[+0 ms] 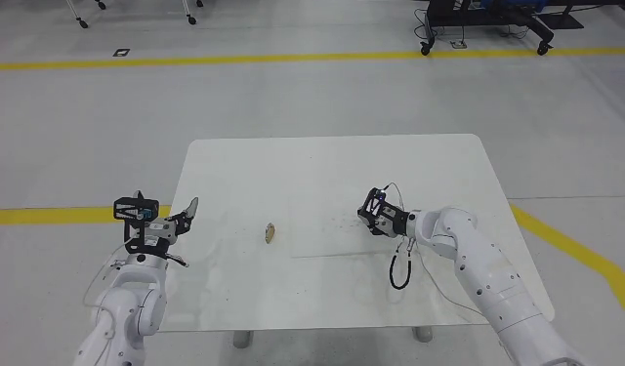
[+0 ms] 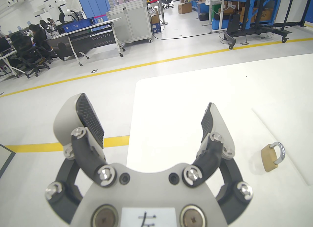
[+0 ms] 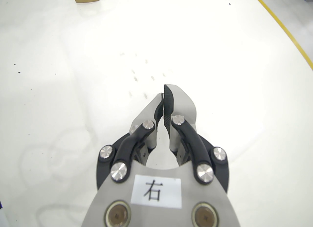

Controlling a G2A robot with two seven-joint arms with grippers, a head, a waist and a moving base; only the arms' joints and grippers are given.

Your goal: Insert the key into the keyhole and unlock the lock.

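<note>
Ribbed black pads (image 2: 89, 118) line both grippers' grey metal fingers. Left gripper (image 2: 146, 105) hangs spread wide over the white table's (image 1: 332, 171) left edge. Right gripper (image 3: 163, 94) has its pads pressed together. Lock (image 1: 270, 233), a brass block with a curved steel shackle, stands upright between them, nearer the left, touching neither.
</note>
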